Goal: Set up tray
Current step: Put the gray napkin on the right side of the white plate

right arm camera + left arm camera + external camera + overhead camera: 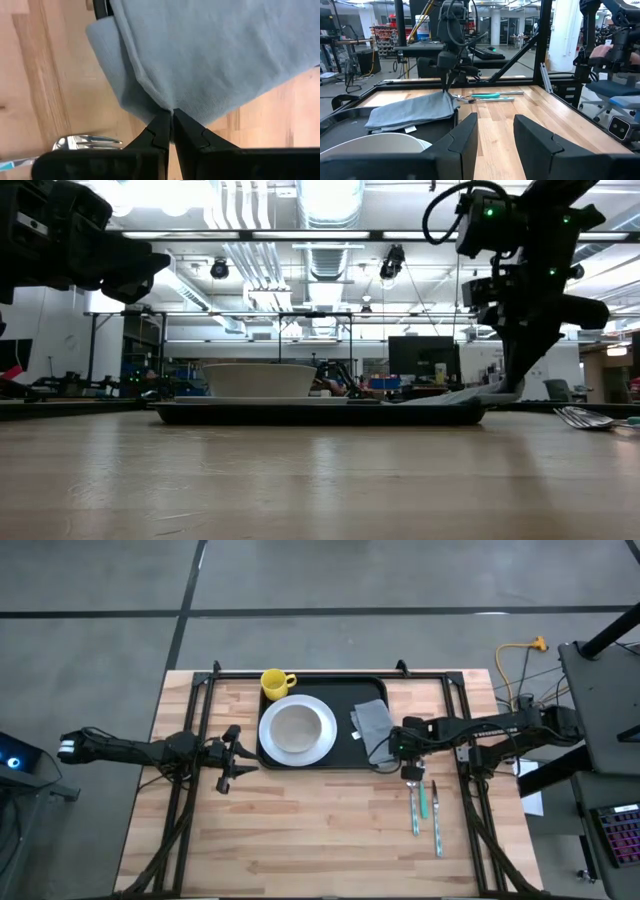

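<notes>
Napkin [210, 60] soft, limp; right gripper [171, 120] pinched closed on its corner, overhanging tray [345, 690]. Tray rigid: grip rim. Left gripper [494, 132] parted, empty.

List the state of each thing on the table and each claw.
Tray: flat on the table, holding plate, bowl, mug and most of the napkin.
Bowl: upright on the plate.
Mug: upright, in the tray's corner.
Napkin: folded, one corner over the tray's rim, pinched.
Fork and other utensil: lying on the table, off the tray.
Right claw: shut on the napkin's corner.
Left claw: open, empty, beside the tray.
</notes>
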